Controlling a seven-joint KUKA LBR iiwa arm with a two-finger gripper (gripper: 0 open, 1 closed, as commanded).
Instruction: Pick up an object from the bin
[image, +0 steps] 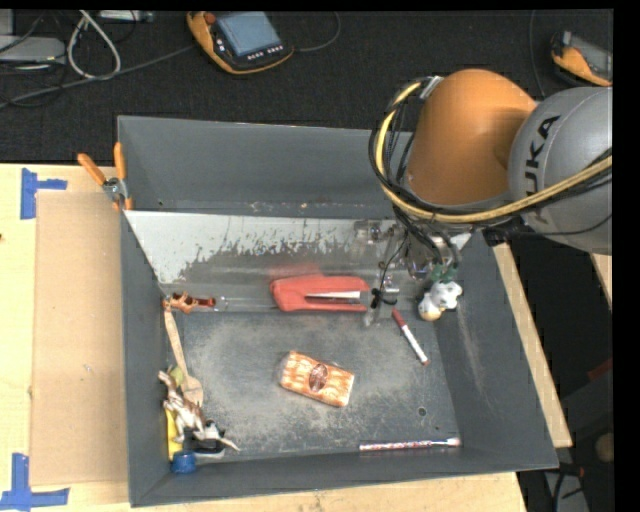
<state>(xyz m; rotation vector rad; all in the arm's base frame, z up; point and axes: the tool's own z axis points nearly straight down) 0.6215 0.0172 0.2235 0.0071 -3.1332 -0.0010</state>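
Observation:
My gripper (379, 300) hangs below the orange wrist cover at the right end of a red, flat, elongated tool (318, 295) with a silver strip on top, which lies across the middle of the bin near the back wall. Whether it touches the tool I cannot make out. A red and white pen (408, 335) lies slanted just to the gripper's lower right. A small white and yellow toy figure (438, 300) sits to its right, by the bin's right wall.
An orange patterned packet (316, 379) lies mid-floor toward the front. A thin rod (408, 444) rests along the front wall. A heap of small items (186, 415) fills the front left corner, with a wooden stick (176, 338) and an orange-tipped piece (190, 301) above it.

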